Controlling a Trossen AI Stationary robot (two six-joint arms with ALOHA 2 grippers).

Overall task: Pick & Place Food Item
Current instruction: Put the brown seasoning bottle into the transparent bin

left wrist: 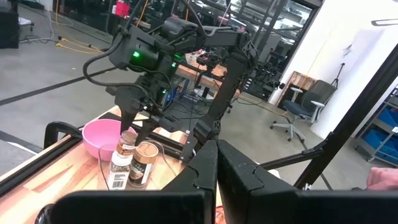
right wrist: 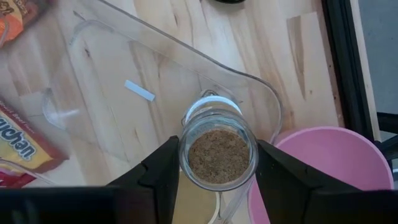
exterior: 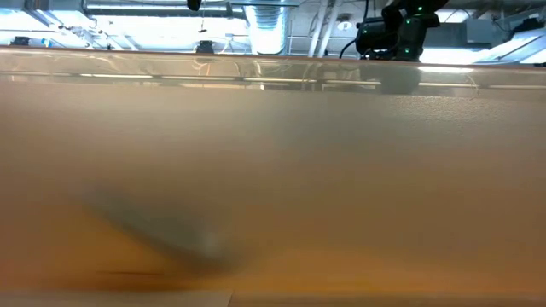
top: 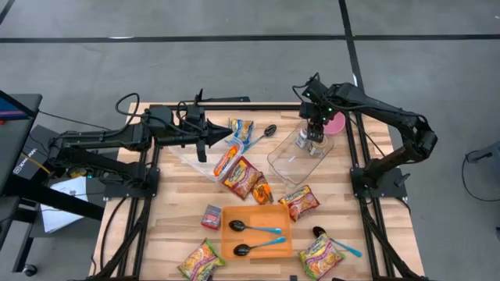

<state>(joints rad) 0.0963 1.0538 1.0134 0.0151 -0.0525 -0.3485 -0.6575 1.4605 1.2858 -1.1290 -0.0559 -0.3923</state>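
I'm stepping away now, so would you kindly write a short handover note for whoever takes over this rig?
Right claw: shut on a clear glass spice jar of brown powder, held over the clear plastic container beside the pink bowl.
Left claw: shut and empty, waiting above the table's left-rear area.
A second spice jar with a white label stands next to the held one.
Done: jar gripped.
Left: set it down and release. Noodle packets and the orange tray with spoons remain untouched.

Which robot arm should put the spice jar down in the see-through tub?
The right one. The right gripper already holds a spice jar over the clear tub. The left gripper hangs beyond the snack packets, holding nothing.
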